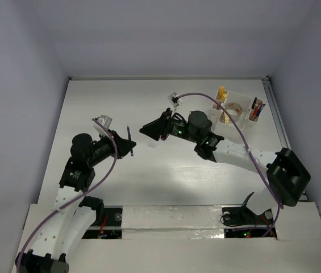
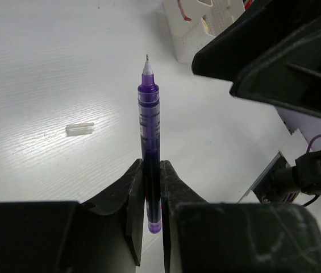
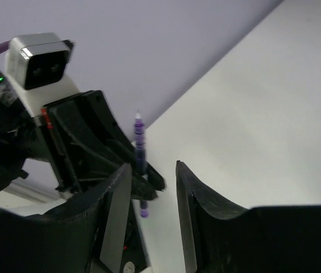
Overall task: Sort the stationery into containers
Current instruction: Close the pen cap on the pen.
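My left gripper (image 1: 129,147) is shut on a purple pen (image 1: 129,135) and holds it roughly level above the table. In the left wrist view the pen (image 2: 149,125) sticks out from between the closed fingers (image 2: 132,187), tip leaning toward the camera. My right gripper (image 1: 146,131) is open and empty, facing the left gripper from close by. In the right wrist view the gripper (image 3: 153,166) has its jaws spread and the pen (image 3: 140,142) is just beyond them. The cream-white organizer (image 1: 242,94) stands at the far right and holds a tape roll (image 1: 234,107), pens (image 1: 257,109) and a yellow block (image 1: 221,91).
A small clear cap (image 2: 80,128) lies on the white table below the grippers; it also shows in the top view (image 1: 153,145). The organizer's corner (image 2: 188,40) appears behind the pen. Purple cables loop over both arms. Walls enclose the table on three sides.
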`<action>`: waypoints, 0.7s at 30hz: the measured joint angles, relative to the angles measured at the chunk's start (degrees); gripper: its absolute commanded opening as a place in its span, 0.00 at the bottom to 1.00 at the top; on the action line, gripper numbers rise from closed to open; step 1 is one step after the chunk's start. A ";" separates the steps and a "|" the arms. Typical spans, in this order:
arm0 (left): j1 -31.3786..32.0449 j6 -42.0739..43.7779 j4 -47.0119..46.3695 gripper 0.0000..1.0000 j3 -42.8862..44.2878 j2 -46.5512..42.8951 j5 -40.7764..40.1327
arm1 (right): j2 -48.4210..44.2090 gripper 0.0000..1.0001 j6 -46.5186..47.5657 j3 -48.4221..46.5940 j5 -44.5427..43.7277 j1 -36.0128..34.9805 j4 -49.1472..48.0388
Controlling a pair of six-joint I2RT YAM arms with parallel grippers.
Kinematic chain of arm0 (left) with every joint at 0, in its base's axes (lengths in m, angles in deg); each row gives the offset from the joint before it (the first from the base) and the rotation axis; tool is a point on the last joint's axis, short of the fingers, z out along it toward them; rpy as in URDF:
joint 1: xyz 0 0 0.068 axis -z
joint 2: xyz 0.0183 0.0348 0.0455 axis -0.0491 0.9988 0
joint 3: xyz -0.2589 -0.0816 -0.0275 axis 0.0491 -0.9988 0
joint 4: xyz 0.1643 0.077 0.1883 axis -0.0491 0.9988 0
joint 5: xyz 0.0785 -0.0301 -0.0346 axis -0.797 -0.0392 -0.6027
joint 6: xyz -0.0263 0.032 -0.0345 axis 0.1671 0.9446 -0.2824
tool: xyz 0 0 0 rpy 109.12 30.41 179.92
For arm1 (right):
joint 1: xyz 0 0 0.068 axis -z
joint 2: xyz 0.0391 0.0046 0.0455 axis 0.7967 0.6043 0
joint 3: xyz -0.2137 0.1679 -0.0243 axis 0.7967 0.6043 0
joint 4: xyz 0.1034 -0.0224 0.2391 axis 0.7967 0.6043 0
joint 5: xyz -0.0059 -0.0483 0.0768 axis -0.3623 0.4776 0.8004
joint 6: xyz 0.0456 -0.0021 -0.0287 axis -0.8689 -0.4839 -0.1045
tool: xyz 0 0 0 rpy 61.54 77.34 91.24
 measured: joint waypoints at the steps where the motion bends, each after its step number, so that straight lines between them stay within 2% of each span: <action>1: -0.04 0.07 0.20 0.00 0.00 -0.24 -0.20 | -1.11 0.39 0.98 0.26 -0.22 0.87 1.70; 2: -0.07 0.09 0.35 0.00 0.00 -0.52 -0.44 | -2.08 0.31 1.90 0.39 -0.59 1.66 3.72; 5: -0.63 0.13 0.79 0.00 0.00 -1.81 -1.05 | -3.37 0.17 5.03 0.39 -2.56 3.56 9.94; 6: -0.96 0.15 0.96 0.00 0.00 -2.38 -1.36 | -3.41 0.00 6.34 0.31 -3.80 3.98 12.22; 11: -2.05 0.20 1.53 0.00 0.00 -5.44 -2.80 | 1.97 0.00 12.09 -4.68 -9.81 4.98 26.60; 14: -2.16 0.35 1.64 0.00 0.09 -6.21 -2.99 | 6.75 0.02 15.82 -7.69 -9.16 5.77 30.93; 17: -1.66 0.57 2.05 0.00 0.22 -6.75 -3.65 | 13.29 0.50 21.27 -14.51 -8.52 6.29 38.73; 18: -1.36 0.61 2.29 0.00 0.24 -6.93 -3.98 | 15.61 0.72 23.39 -17.66 -8.61 6.45 41.51; 20: -0.63 0.76 2.80 0.00 0.39 -7.41 -4.61 | 19.52 0.83 27.80 -23.23 -9.05 6.58 46.12; 21: -0.11 0.85 3.23 0.00 0.57 -7.58 -5.11 | 21.44 0.84 29.90 -26.10 -9.42 6.60 48.83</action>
